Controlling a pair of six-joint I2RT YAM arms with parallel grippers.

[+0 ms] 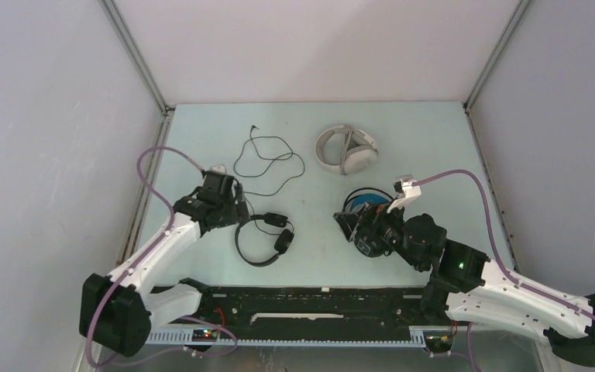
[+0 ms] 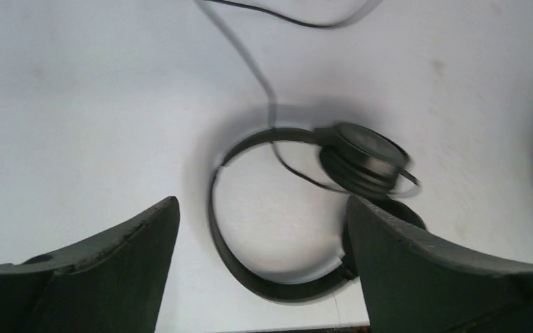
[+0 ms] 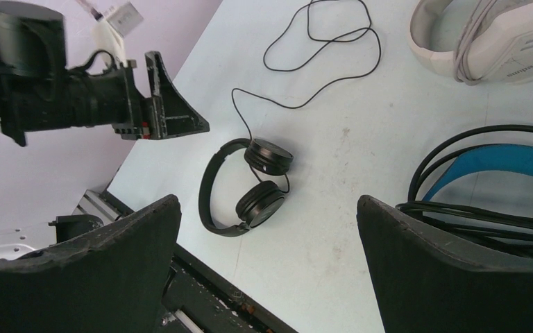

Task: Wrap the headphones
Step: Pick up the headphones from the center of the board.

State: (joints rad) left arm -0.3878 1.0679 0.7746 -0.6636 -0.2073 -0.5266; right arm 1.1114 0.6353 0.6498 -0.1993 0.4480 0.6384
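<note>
Left gripper (image 1: pixel 232 205) (image 2: pixel 262 208): jaws spread wide, nothing between them; it hangs over the left side of the table, just left of the slim pair, clear of it.

Right gripper (image 1: pixel 354 225) (image 3: pixel 267 201): jaws fully apart, holding nothing; it sits high at the near right, above the near side of the bulky black pair.

Table (image 1: pixel 201 139): pale blue-green top, walled on three sides.

White-grey over-ear headphones (image 1: pixel 346 149) (image 3: pixel 500 41): lying flat at the far centre, headband arc to the left, cups to the right, grey cable drawn across them.

Black over-ear headphones with blue headband (image 1: pixel 368 203) (image 3: pixel 500 156): right of centre, thick black cable in loops below the right gripper's outer finger.

Slim black headphones (image 1: pixel 267 240) (image 2: pixel 361 159) (image 3: pixel 250 187): flat on the table at the near left-centre; headband bows to the left and near, both cups lie together on the right, long axis running near to far.

Thin black cable (image 1: pixel 267 159) (image 3: pixel 326 41): unwound, running from the slim pair's cups away to the far side in loose loops, plug end farthest out.
</note>
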